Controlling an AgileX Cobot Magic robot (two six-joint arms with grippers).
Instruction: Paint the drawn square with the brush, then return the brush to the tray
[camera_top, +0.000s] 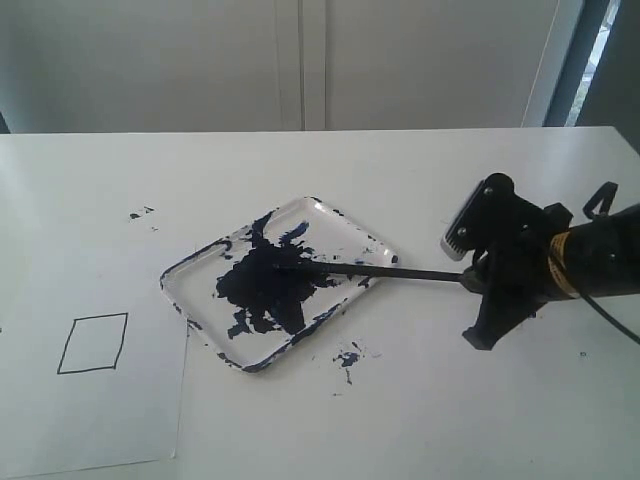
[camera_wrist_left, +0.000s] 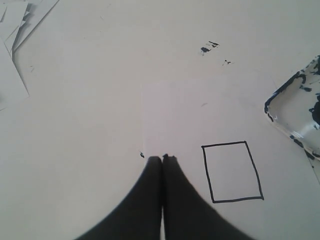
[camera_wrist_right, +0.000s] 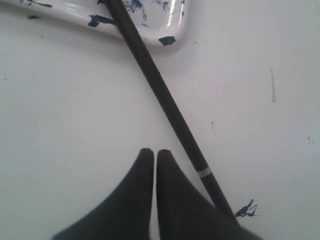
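The tray (camera_top: 340, 232) sits mid-table, smeared with blue-black paint. The brush (camera_top: 400, 271) lies with its tip in the paint and its handle sticking out over the tray's rim toward my right gripper (camera_top: 470, 280). In the right wrist view the brush (camera_wrist_right: 165, 97) runs slantwise from the tray (camera_wrist_right: 155, 20) past my right gripper (camera_wrist_right: 155, 152), whose fingers are shut and empty beside the handle's silver band (camera_wrist_right: 203, 173). The drawn square (camera_top: 93, 343) is white inside. My left gripper (camera_wrist_left: 161, 157) is shut, hovering beside the square (camera_wrist_left: 232, 171).
The square is on a white paper sheet (camera_top: 90, 420) at the front left. Dark paint splatters (camera_top: 347, 358) mark the table in front of the tray, with others (camera_top: 140, 213) at the far left. Loose papers (camera_wrist_left: 15, 20) lie off to one side.
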